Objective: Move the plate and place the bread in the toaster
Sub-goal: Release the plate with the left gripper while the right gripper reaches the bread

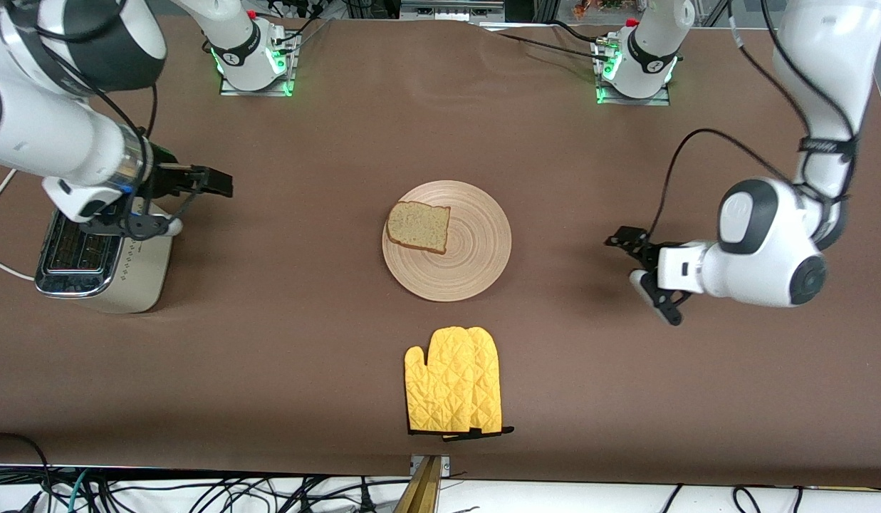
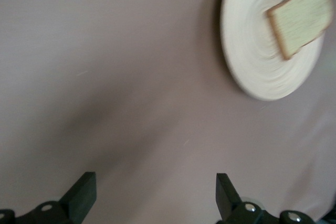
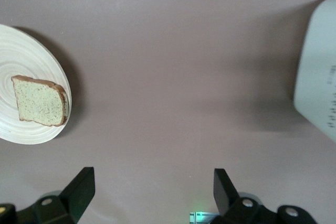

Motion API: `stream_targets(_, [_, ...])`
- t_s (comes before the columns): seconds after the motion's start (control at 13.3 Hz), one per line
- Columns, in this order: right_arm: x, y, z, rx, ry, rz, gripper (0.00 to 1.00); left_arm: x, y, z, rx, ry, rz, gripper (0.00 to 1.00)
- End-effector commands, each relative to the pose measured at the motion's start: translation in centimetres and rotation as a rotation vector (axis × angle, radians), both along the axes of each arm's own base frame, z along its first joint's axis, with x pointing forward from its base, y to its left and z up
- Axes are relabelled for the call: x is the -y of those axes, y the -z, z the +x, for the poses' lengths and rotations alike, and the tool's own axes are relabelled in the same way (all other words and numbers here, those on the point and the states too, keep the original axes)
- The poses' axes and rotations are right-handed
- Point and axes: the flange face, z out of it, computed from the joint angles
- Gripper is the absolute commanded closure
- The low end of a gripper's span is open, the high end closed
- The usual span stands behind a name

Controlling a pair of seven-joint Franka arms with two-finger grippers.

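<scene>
We see the round, pale wooden plate (image 1: 447, 241) with ring grooves lying flat mid-desk, well apart from both pairs of open fingers. The speckled bread (image 1: 419, 226) slice lies flat on it, at the rim toward the right arm's end, crust overhanging slightly. The cream toaster (image 1: 98, 265) with its chrome top stands upright beneath our right fingers (image 1: 216, 182).

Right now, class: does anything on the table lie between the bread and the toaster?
Nothing visible does. Only bare table separates the bread on the plate from the toaster.
</scene>
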Motion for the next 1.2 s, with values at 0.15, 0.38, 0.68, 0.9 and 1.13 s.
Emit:
stream_targets(0.15, [-5.4, 6.2, -2.3, 0.005, 0.087, 0.026, 0.01, 1.8, -15.2, -5.0, 0.141, -0.124, 0.278, 0.00])
stream_targets(0.38, [-11.8, 10.0, -3.8, -0.006, 0.124, 0.026, 0.01, 0.0, -21.4, -8.0, 0.220, -0.267, 0.338, 0.00])
stream_targets(0.68, [-19.3, 17.0, -5.7, -0.045, 0.096, 0.046, 0.01, -3.4, -23.6, -9.3, 0.214, -0.427, 0.314, 0.00])
stream_targets(0.9, [-24.3, 22.0, -7.7, -0.026, 0.087, 0.053, 0.01, -3.2, -24.3, -9.4, 0.211, -0.418, 0.324, 0.00])
stream_targets(1.13, [-25.8, 25.5, -8.5, -0.029, 0.113, 0.039, 0.01, -3.1, -24.2, -9.5, 0.191, -0.422, 0.334, 0.00])
